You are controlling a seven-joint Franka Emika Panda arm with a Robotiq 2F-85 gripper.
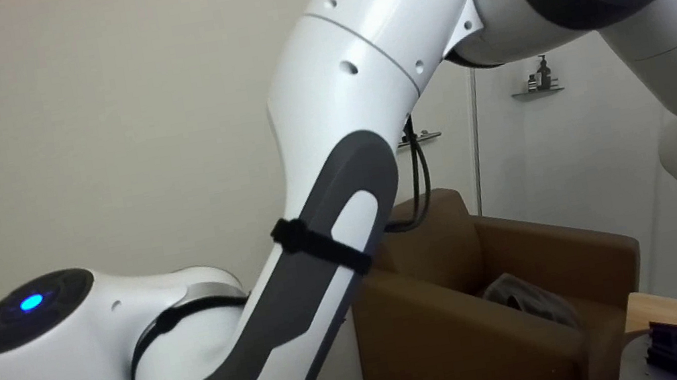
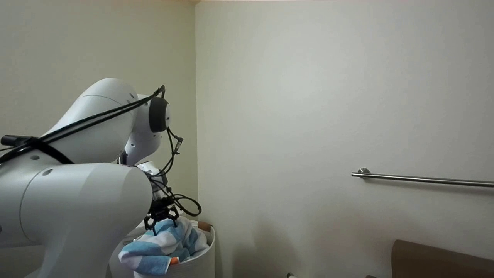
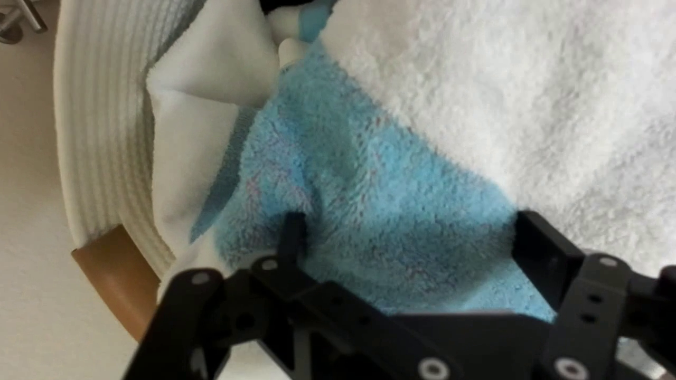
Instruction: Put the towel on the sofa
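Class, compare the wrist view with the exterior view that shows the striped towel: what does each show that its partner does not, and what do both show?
Only the wrist view: reddish flecks in the blue of the towel, and screw heads on the gripper.

Only that exterior view: the white arm, part of the sofa, and an orange patch on the towel.

Both: the towel bunched in a white basket, the basket's brown handle, and the gripper, open at the towel.

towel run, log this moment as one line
striped towel: bunched in basket, partly overhanging | jaws: open at towel, contact unclear | sofa: grey item on it, towel not yet there
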